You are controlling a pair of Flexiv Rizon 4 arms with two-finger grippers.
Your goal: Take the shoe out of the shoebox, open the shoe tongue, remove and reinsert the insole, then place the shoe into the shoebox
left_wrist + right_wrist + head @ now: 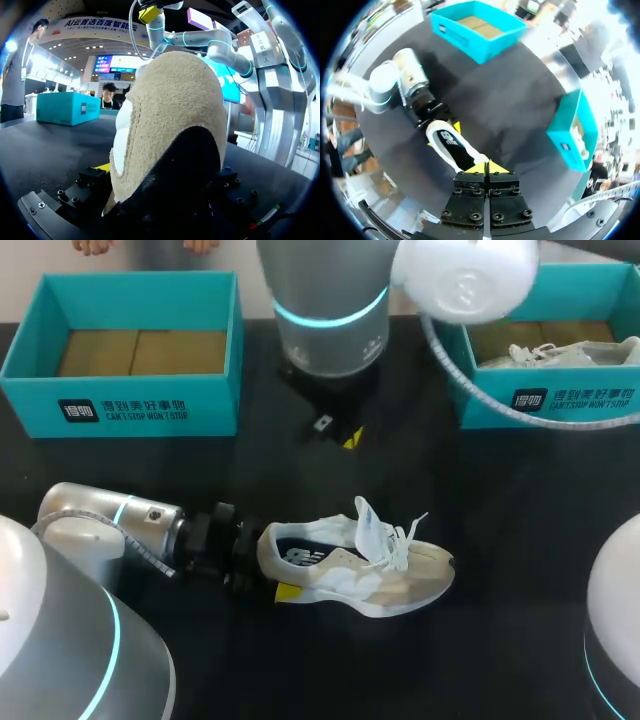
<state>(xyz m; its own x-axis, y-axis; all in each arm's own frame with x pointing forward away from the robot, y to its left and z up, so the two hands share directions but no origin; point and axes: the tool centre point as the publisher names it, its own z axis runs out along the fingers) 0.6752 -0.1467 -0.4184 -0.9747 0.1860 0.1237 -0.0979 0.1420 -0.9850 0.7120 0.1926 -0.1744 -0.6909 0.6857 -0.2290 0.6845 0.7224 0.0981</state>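
Observation:
A beige and white shoe [355,568] with white laces stands on the black table [520,540], its tongue lifted. My left gripper [268,578] is open at the heel, a finger on either side of it. In the left wrist view the suede heel [172,120] fills the space between the fingers, and one yellow tip [102,167] shows beside it. My right gripper [345,435] hangs shut and empty above the table behind the shoe. Seen from the right wrist, its gripper [488,168] has its yellow tips pressed together high over the shoe [452,147].
A teal shoebox [125,405] with a bare cardboard floor stands at the back left. A second teal shoebox [545,400] at the back right holds another light shoe [555,353]. Both boxes also appear in the right wrist view, the first box [470,35] and the second box [570,132].

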